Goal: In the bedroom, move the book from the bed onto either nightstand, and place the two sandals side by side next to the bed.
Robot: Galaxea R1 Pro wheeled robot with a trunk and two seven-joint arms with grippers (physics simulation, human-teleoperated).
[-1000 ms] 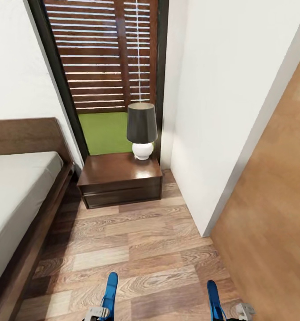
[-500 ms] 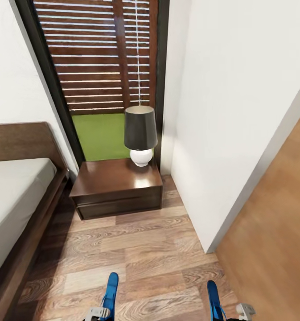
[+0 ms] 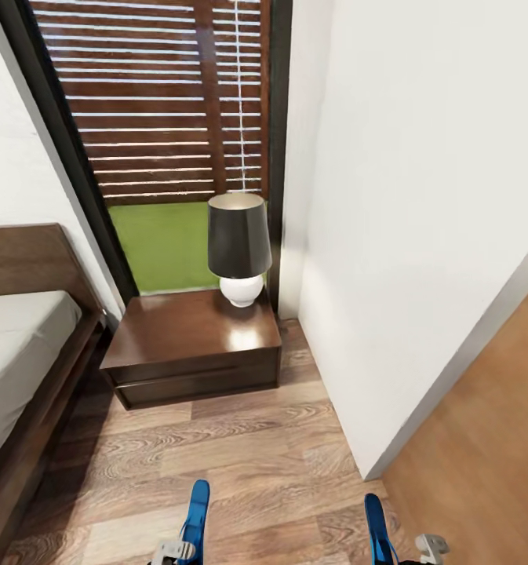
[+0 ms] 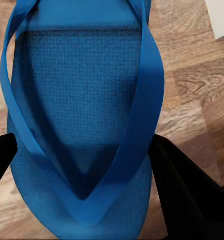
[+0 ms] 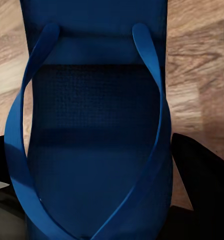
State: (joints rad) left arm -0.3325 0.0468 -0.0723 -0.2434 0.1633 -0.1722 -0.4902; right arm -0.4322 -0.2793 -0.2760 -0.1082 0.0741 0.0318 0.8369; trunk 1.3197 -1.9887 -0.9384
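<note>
Beside the bed (image 3: 20, 353), left hand (image 3: 173, 552) gripping one sandal (image 3: 194, 510), right hand (image 3: 420, 549) gripping another sandal (image 3: 376, 526); both awaiting placement, nightstand (image 3: 189, 345) at twelve o'clock bookless.

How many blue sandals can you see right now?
2. One sandal is held in the left tool, low in the head view over the wood floor. The other sandal is in the right tool, beside it.

Head camera looks down over the wood floor (image 3: 240, 439); wrist cameras close above it.
</note>
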